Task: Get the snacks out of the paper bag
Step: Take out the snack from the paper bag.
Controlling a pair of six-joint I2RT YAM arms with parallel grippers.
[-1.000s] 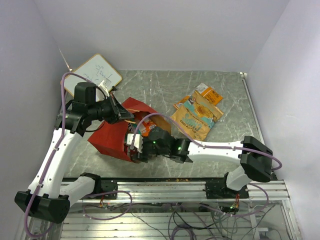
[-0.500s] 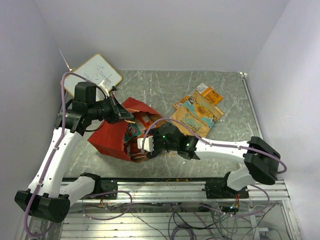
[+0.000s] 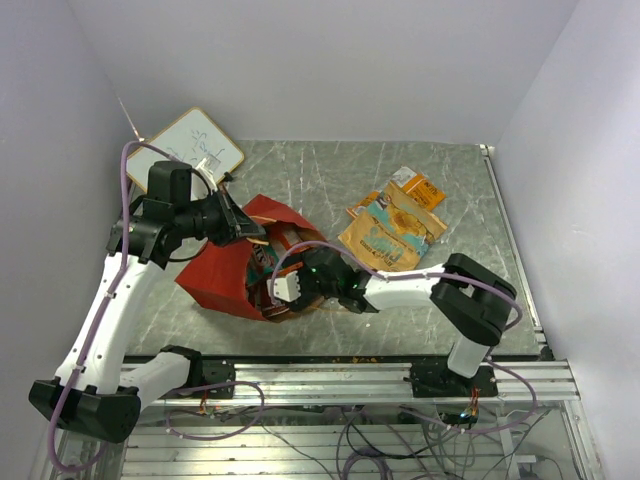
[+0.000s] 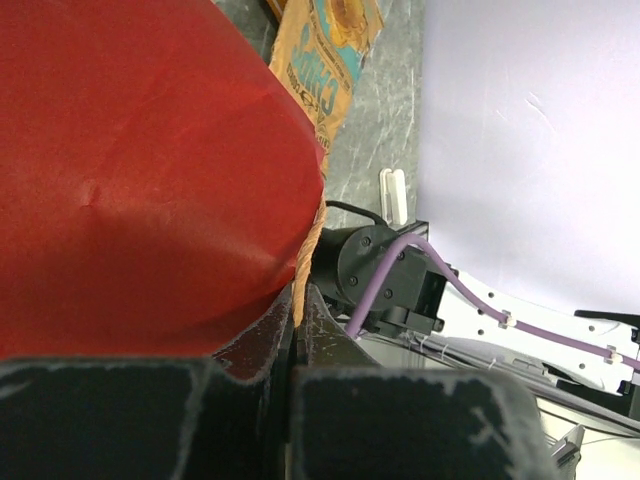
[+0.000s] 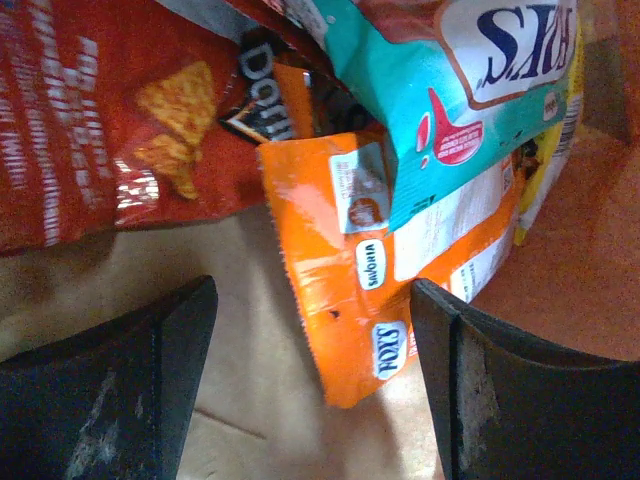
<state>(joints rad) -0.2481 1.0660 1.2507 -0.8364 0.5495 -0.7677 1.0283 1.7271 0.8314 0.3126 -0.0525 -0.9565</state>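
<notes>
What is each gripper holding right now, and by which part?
The left gripper pinches the paper bag by its twisted handle. The right gripper, open inside it, holds nothing.

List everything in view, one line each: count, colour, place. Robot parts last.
table: one, grey marbled, under everything.
whiteboard: one, white with a tan frame, far left corner of the table.
paper bag: one, red outside and brown inside, left of centre, mouth toward the right arm.
snacks in the bag: at least four, red, orange, teal and yellow, overlapping.
snacks on the table: overlapping pile, count unclear, orange, tan and teal, right of the bag.
left gripper: one, black, shut on the bag's twisted handle.
right gripper: one, black, open inside the bag, its fingers either side of the orange packet.
</notes>
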